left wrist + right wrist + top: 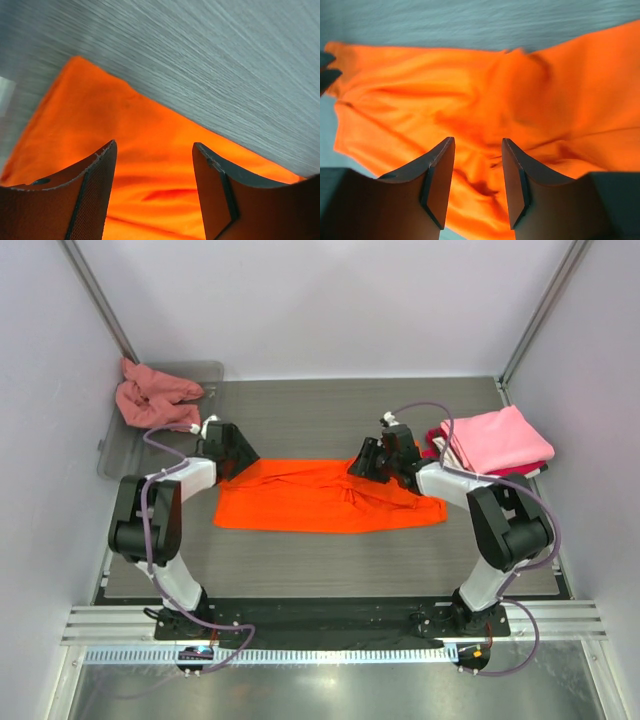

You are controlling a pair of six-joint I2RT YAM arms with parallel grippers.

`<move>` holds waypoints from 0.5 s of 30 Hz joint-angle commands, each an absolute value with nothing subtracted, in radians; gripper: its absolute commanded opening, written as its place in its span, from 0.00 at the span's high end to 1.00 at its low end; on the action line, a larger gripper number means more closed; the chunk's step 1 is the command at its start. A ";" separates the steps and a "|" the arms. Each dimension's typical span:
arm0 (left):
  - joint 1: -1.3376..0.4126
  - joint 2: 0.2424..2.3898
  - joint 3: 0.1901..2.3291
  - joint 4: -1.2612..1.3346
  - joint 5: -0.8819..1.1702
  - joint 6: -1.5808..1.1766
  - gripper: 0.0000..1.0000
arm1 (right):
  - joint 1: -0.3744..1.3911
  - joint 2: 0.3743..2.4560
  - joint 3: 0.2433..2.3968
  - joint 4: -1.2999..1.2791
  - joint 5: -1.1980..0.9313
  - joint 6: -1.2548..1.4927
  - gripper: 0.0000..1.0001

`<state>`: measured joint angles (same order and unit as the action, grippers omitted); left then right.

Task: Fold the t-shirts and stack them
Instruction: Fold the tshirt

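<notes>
The orange shirt point(320, 495), which looks light and limp, lies spread at the centre of the tabletop point(300, 565) beneath both arms' spread, empty jaws, and is probably best pinched at its 10 and 2 o'clock corners.

Left arm point(185, 477), right arm point(450, 483) bent inward; left jaws parted; right jaws parted.

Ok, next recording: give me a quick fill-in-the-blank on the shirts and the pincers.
The spread-out shirt is coloured ____.
The folded light pink shirt lies on another shirt, coloured ____.
The left pincer and right pincer both stand ____.
Missing: orange; red; open.
</notes>
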<state>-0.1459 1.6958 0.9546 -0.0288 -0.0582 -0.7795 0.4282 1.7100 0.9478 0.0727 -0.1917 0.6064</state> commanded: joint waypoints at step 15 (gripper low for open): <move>-0.172 1.838 1.032 -0.144 -0.264 -0.894 0.37 | 0.160 1.877 1.080 -0.028 0.115 0.687 0.61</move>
